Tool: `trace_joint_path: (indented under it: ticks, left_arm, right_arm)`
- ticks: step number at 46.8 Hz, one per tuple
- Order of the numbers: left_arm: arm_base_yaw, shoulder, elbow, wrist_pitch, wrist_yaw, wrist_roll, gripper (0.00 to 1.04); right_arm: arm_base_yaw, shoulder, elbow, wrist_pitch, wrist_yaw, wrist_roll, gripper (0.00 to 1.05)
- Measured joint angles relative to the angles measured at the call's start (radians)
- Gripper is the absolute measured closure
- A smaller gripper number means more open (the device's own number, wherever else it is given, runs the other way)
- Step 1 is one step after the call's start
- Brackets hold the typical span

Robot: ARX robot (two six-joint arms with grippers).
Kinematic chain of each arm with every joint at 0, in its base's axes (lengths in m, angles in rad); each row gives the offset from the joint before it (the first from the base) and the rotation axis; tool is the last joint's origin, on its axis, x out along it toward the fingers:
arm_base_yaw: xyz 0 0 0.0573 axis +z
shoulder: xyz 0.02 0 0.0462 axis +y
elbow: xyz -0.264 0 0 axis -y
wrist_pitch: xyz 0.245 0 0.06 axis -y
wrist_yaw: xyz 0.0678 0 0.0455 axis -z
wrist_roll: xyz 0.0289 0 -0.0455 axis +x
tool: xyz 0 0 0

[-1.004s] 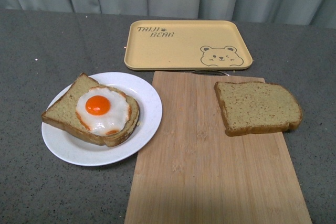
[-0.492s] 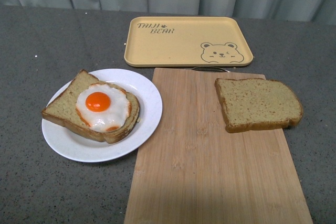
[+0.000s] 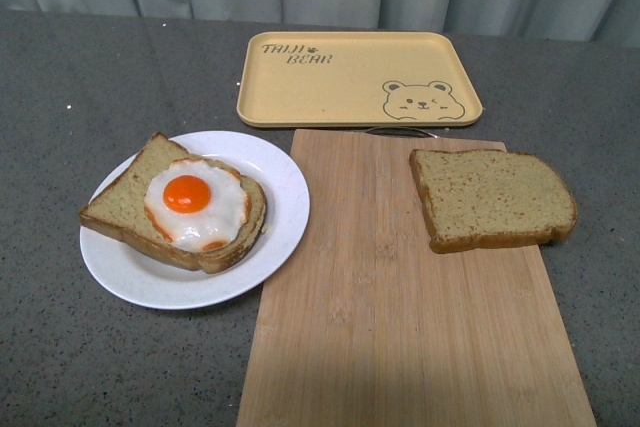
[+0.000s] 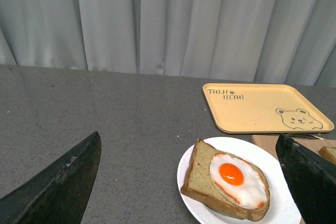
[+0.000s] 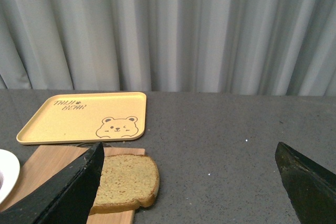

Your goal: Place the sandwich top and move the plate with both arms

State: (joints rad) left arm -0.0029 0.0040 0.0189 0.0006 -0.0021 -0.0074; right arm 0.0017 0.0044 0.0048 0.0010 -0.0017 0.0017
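The plain sandwich top (image 3: 492, 198) lies flat on the right part of a wooden cutting board (image 3: 400, 317); it also shows in the right wrist view (image 5: 127, 181). The white plate (image 3: 275, 237) sits left of the board and holds a bread slice with a fried egg (image 3: 192, 205), also seen in the left wrist view (image 4: 231, 182). No arm shows in the front view. My left gripper (image 4: 191, 182) is open, hanging back from the plate. My right gripper (image 5: 191, 182) is open and empty, high above the table.
A yellow tray with a bear drawing (image 3: 358, 79) lies behind the board. Grey curtains close off the far table edge. The dark grey tabletop (image 3: 70, 97) stretches left of the plate and right of the board.
The front view shifted slightly a second ago, so everything sits a little higher in the picture; since half a second ago nothing has moved.
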Motion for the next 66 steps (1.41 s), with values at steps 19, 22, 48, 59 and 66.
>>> trace_joint_path:
  ticks: [19,22,48,59,66]
  left_arm:
    - [0.0,0.0,0.0,0.0,0.0,0.0,0.07]
    - [0.0,0.0,0.0,0.0,0.0,0.0,0.07]
    - [0.0,0.0,0.0,0.0,0.0,0.0,0.07]
    - [0.0,0.0,0.0,0.0,0.0,0.0,0.07]
    - [0.0,0.0,0.0,0.0,0.0,0.0,0.07]
  right_arm:
    - [0.0,0.0,0.0,0.0,0.0,0.0,0.09]
    - [0.0,0.0,0.0,0.0,0.0,0.0,0.09]
    - [0.0,0.0,0.0,0.0,0.0,0.0,0.09]
    - [0.0,0.0,0.0,0.0,0.0,0.0,0.09]
    - [0.0,0.0,0.0,0.0,0.0,0.0,0.09]
